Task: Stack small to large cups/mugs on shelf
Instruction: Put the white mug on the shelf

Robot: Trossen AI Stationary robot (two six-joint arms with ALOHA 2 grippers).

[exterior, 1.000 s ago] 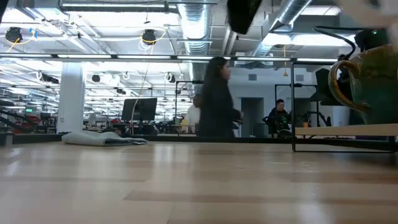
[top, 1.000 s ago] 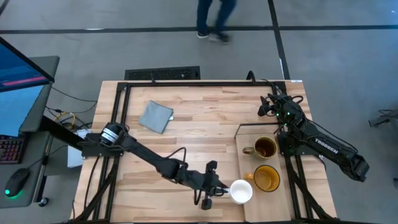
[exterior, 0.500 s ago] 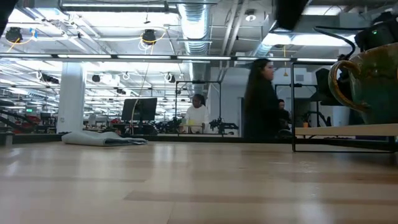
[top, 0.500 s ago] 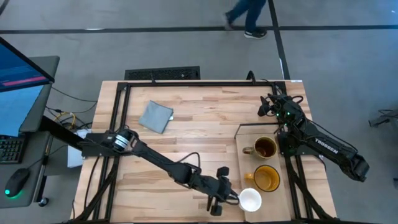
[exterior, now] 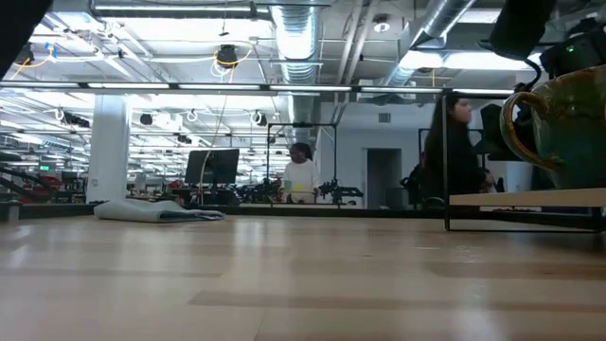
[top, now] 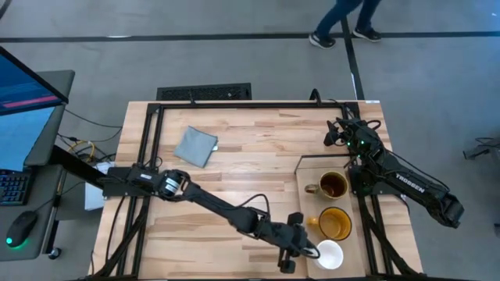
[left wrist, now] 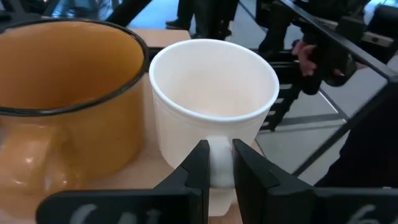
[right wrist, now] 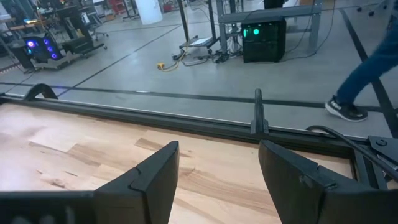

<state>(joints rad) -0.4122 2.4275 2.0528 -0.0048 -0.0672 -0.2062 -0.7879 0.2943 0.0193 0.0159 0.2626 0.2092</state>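
My left gripper [top: 311, 251] is shut on the white mug [top: 329, 254] at the near end of the shelf [top: 306, 165], a pale board at the table's right. The yellow-orange mug [top: 336, 224] stands on the shelf just beyond the white one, and it also shows in the left wrist view [left wrist: 68, 93]. The dark brown mug [top: 333, 186] stands farther back on the shelf. My right gripper [top: 334, 134] waits open and empty by the table's far right corner. My left gripper pinches the white mug's handle [left wrist: 219, 163] between its two fingers [left wrist: 198, 167]. The fingers come roughly level from the table's left. The mug is upright, mouth up, close beside the yellow-orange mug. I cannot tell whether its base rests on the shelf.
A grey-blue cloth [top: 195, 146] lies on the planked tabletop at the far left. The shelf stands on a thin dark frame [exterior: 511, 225] above the tabletop. A person [top: 344, 19] walks on the floor beyond the table's far edge.
My left gripper has carried the white mug, still upright, toward the table's right and near edges. The mug has gone from beside the shelf's left edge to over the shelf's near end. A person has walked rightward past the table's far side.
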